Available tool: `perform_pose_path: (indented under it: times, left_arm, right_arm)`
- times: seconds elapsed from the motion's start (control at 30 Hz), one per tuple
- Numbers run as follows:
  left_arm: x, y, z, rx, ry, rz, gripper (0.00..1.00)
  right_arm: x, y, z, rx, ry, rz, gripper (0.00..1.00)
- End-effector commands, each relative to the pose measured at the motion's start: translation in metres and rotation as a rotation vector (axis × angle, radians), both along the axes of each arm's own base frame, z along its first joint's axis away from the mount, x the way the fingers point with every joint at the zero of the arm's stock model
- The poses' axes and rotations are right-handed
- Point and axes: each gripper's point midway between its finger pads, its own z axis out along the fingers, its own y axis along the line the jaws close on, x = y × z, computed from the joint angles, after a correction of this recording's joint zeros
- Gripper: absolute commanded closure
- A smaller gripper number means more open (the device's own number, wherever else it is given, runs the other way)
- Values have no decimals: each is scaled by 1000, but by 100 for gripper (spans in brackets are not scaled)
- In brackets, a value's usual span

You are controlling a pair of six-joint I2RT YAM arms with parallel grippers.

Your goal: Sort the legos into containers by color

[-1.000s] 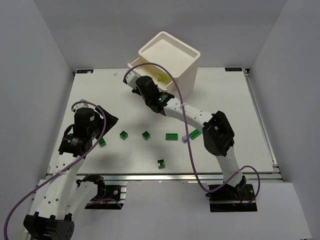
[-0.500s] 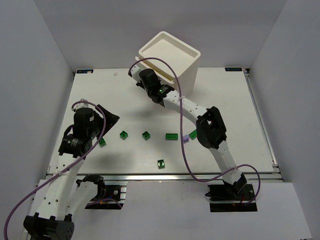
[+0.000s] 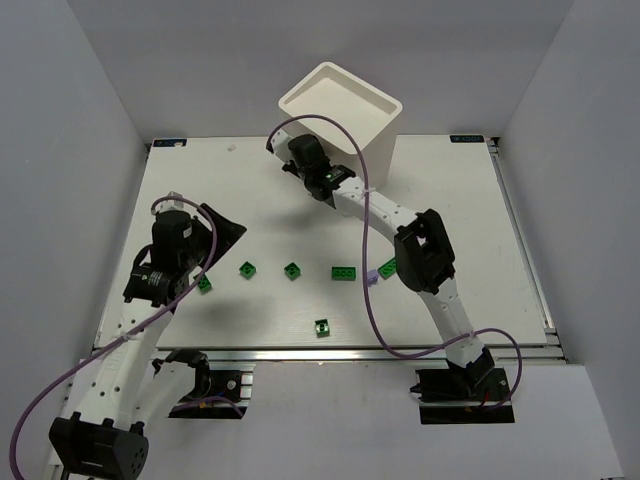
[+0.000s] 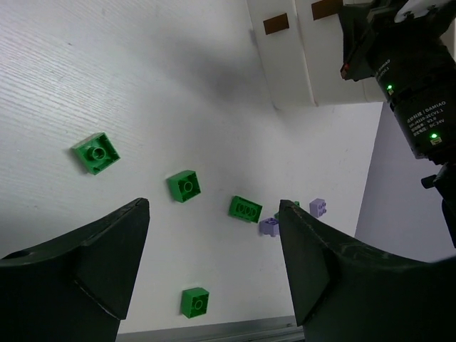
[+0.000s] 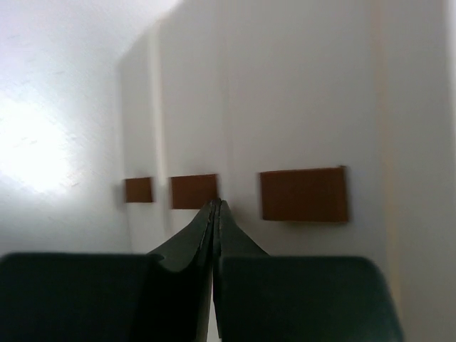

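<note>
My right jaws are pressed together, tips just beside the middle brown pull [image 5: 194, 191] on the drawers [image 5: 299, 107] of the white cabinet [image 3: 340, 115]. My left jaws are spread wide above the surface [image 3: 450, 200]. Green bricks [image 4: 184, 186] and two lavender bricks [image 4: 318, 207] lie scattered there, well apart from the cabinet.
</note>
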Motion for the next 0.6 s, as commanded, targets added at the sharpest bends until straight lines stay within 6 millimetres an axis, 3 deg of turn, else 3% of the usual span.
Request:
perform_pose_path:
  times: [0.0,0.03,0.07,0.1,0.13,0.17,0.2,0.27,0.3,0.4,0.47,0.5,0.53,0.57]
  left_arm:
    - [9,-13,7,-41,-55,-53,17]
    - [15,-16,15,-54,-96,-66,19]
    - [18,-22,9,-67,-91,-93,22]
    - [26,-28,19,-84,-146,-116,26]
    - [31,-32,18,-96,-157,-135,32]
    - [33,-41,18,-123,-166,-175,41]
    - [46,-48,14,-141,-190,-199,58]
    - [55,-63,10,-185,-193,-256,74]
    - [71,-70,8,-200,-216,-274,82]
    - [103,-87,4,-248,-237,-332,83]
    - [122,-95,3,-254,-241,-361,69]
    - [129,-104,4,-260,-254,-397,61]
    - [149,-109,-1,-256,-244,-408,53]
    - [158,-112,-3,-227,-261,-432,49]
  right_arm:
    - [-19,8,54,127,67,196,100]
    - [-44,11,44,110,176,285,100]
    - [-88,36,71,182,248,565,100]
    - [-111,37,79,196,289,662,97]
    - [-130,31,68,204,356,713,93]
    - [-151,28,94,239,341,785,88]
    - [-169,28,102,289,373,847,77]
    - [-182,20,111,358,407,831,74]
    - [-187,16,113,408,454,796,68]
    - [-199,-12,112,532,552,708,74]
    - [-211,-37,107,595,615,677,74]
    - [-227,-40,112,639,662,742,67]
    - [-238,-45,112,672,706,760,63]
    - [-252,-58,126,716,717,828,57]
